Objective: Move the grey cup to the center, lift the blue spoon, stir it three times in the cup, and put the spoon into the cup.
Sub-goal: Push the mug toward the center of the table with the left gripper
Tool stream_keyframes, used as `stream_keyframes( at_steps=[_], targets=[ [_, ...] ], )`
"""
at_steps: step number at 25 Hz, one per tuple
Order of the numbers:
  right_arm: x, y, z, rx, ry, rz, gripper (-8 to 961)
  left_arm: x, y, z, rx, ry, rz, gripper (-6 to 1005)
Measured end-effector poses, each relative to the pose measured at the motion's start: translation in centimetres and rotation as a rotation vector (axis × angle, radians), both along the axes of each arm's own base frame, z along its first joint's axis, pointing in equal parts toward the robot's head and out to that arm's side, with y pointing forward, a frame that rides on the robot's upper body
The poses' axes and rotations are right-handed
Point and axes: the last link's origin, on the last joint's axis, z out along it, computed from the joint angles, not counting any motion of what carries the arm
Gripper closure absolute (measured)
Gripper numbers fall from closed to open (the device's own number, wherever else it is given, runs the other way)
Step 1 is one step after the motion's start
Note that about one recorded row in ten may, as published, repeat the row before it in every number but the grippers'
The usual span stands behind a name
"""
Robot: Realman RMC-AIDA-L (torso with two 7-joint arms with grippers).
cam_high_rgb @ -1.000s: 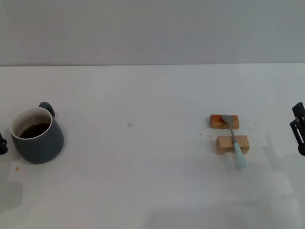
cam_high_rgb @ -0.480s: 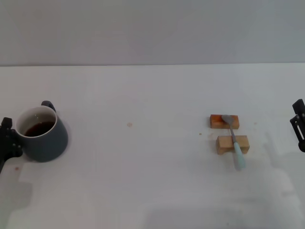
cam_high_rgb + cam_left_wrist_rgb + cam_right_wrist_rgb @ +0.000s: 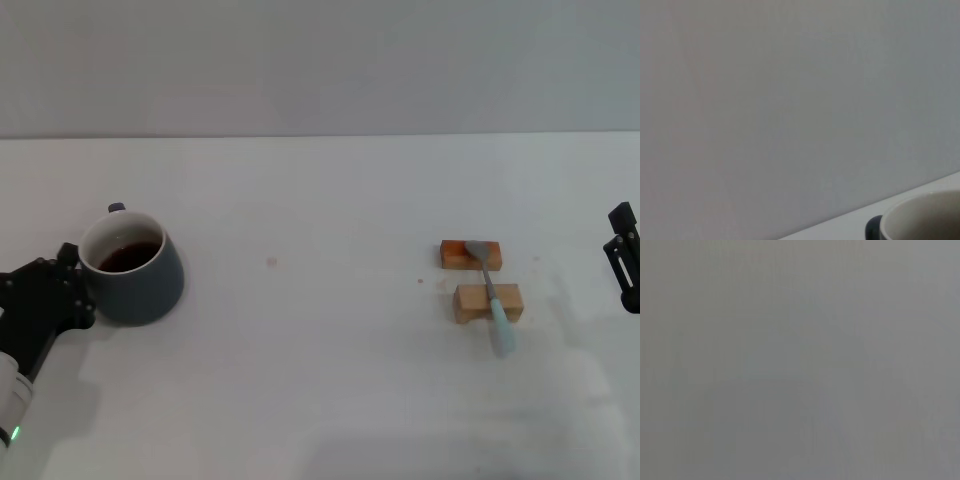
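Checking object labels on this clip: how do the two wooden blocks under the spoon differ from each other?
The far wooden block looks orange-stained, while the near wooden block is plain tan. The far one carries the bowl of the blue spoon; the near one carries its handle, whose pale blue end juts past it toward the robot. Both lie flat on the white table, parallel, similar in shape, with a gap between them.
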Motion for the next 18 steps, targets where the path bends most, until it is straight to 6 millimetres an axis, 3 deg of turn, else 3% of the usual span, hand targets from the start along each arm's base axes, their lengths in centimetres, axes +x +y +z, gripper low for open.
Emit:
stream_keyframes(
  at_steps=[11,18],
  targets=[
    [-0.4,0.2,-0.1,-0.004,0.007,0.012,268,-0.5,1.2,0.5,-0.006,0.071,0.02,1000],
    [-0.7,0.2,-0.4,-0.009,0.022,0.016,268,0.2,2.4,0.1,-0.036,0.084,0.008,1001]
  ],
)
